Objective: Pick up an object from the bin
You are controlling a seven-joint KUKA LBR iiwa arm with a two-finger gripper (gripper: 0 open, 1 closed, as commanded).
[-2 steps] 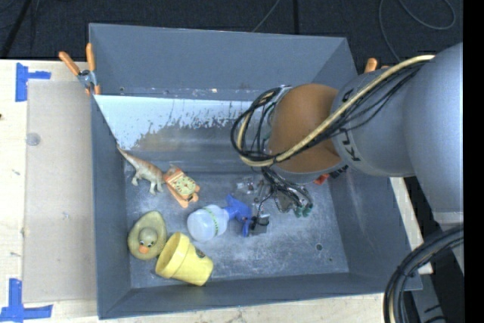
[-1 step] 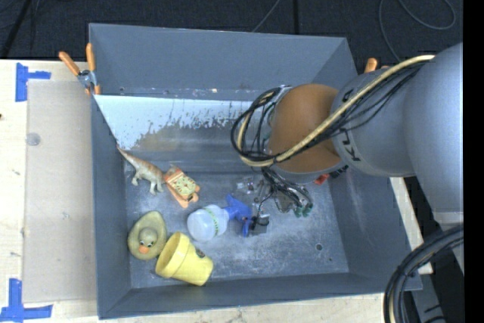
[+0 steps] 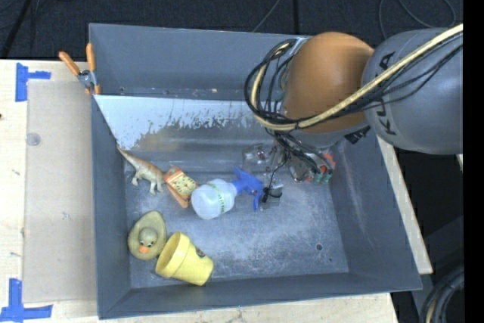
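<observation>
1. Bottle point(image 3: 213, 199): a small white plastic one with a rounded body and a green band round it, lying on its side on the bin floor just left of the gripper point(image 3: 269, 191). Its blue spray head point(image 3: 246, 182) points toward the tool.
2. The gripper hangs low over the floor, its dark tip right at the blue head. Whether they touch cannot be told.
3. Whether the tool is open or closed cannot be told, as dark metal parts and wires crowd together there. Nothing can be made out in its grasp.
4. Above the tool sits a smooth, domed orange cover point(image 3: 325, 79), with black and yellow cables point(image 3: 261, 91) looped about its left side. The grey arm runs off to the right.
5. Further left of the tool, past the bottle and touching it, lies a small flat orange-and-yellow block point(image 3: 180, 185).
6. Beyond the block stands a tan toy dinosaur point(image 3: 144, 169) with a long thin tail.
7. Well to the lower left of the tool lie a rounded yellow rubber duck point(image 3: 147, 235) and a yellow cup point(image 3: 184, 259) tipped on its side. The two are just beside each other.
8. The bin point(image 3: 189, 60) is dull grey metal with sloping walls, its floor and far wall speckled with pale scuffs.
</observation>
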